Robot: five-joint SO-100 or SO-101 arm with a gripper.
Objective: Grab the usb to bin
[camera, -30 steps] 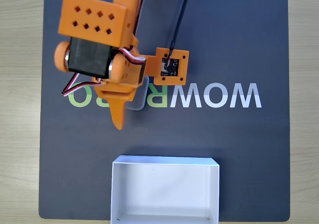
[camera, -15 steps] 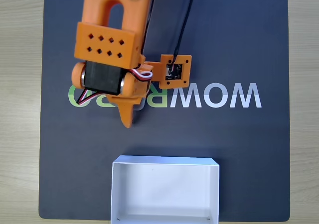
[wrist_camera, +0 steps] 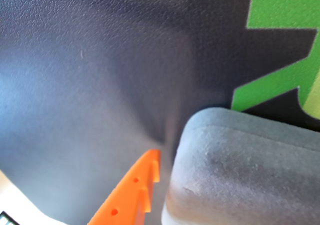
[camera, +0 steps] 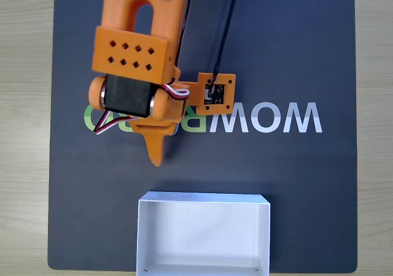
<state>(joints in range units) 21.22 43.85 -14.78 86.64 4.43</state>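
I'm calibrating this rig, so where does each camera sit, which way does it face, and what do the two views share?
Fixed view: mounted above, looking straight down on the dark mat, the white bin at the bottom edge, and the orange arm with its tool.
Wrist view: rides on the arm, facing the mat up close; the grey usb sits beside one orange finger.
Shared: the mat, its green lettering, the tool.

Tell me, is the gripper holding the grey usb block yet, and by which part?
Not yet; the gripper is open. In the wrist view one orange finger sits close beside the usb's rounded edge without touching it; the other finger is not visible.
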